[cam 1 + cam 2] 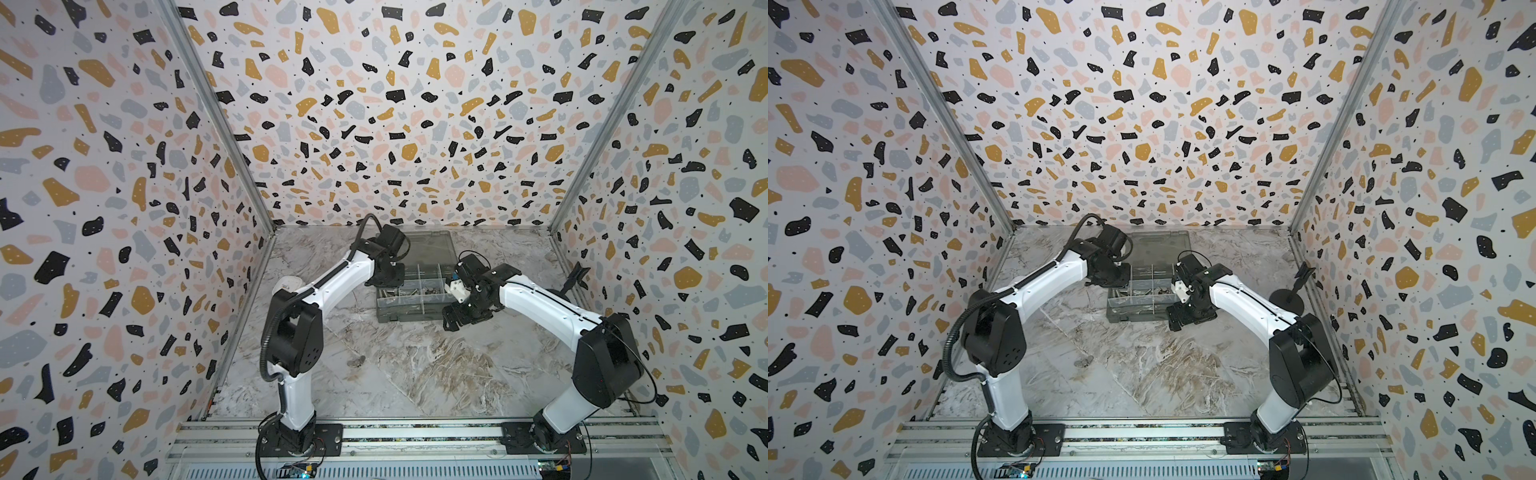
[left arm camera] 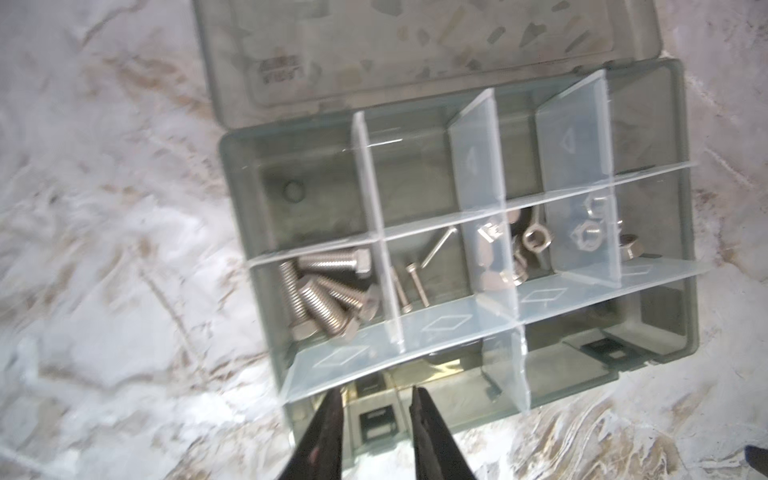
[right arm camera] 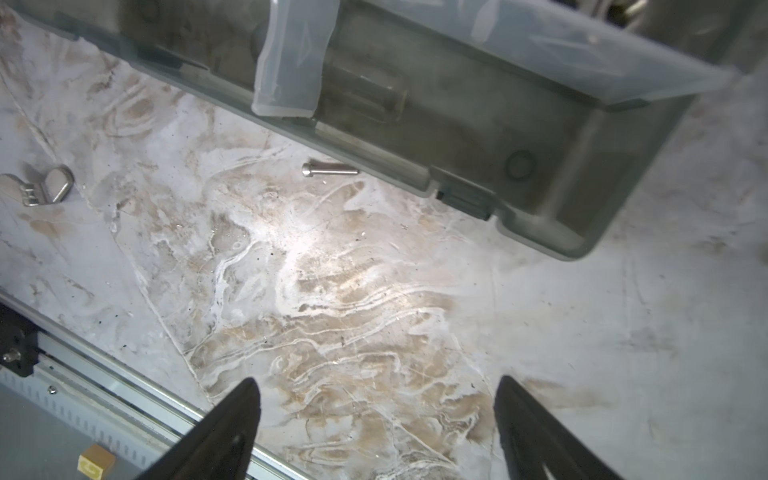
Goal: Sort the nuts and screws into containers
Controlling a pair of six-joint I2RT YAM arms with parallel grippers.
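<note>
The grey organiser box (image 2: 681,208) lies open, and clear dividers (image 2: 370,174) split it into containers. In its middle row lie thick screws (image 2: 324,299), thin screws (image 2: 415,282), winged nuts (image 2: 503,257) and hex nuts (image 2: 590,237). My left gripper (image 2: 376,395) hovers over the box's near-left corner, jaws a little apart and empty. My right gripper (image 3: 376,390) stands wide open above bare table by the box's front-right corner (image 1: 451,318). One screw (image 3: 328,170) lies on the table against the box's front wall. A winged nut (image 3: 39,187) lies loose farther out (image 1: 356,362).
The box's lid (image 1: 428,247) lies flat behind it. A white case (image 1: 289,284) sits behind my left arm. A black stand (image 1: 1291,291) is by the right wall. The metal rail (image 3: 124,386) runs along the table's front edge.
</note>
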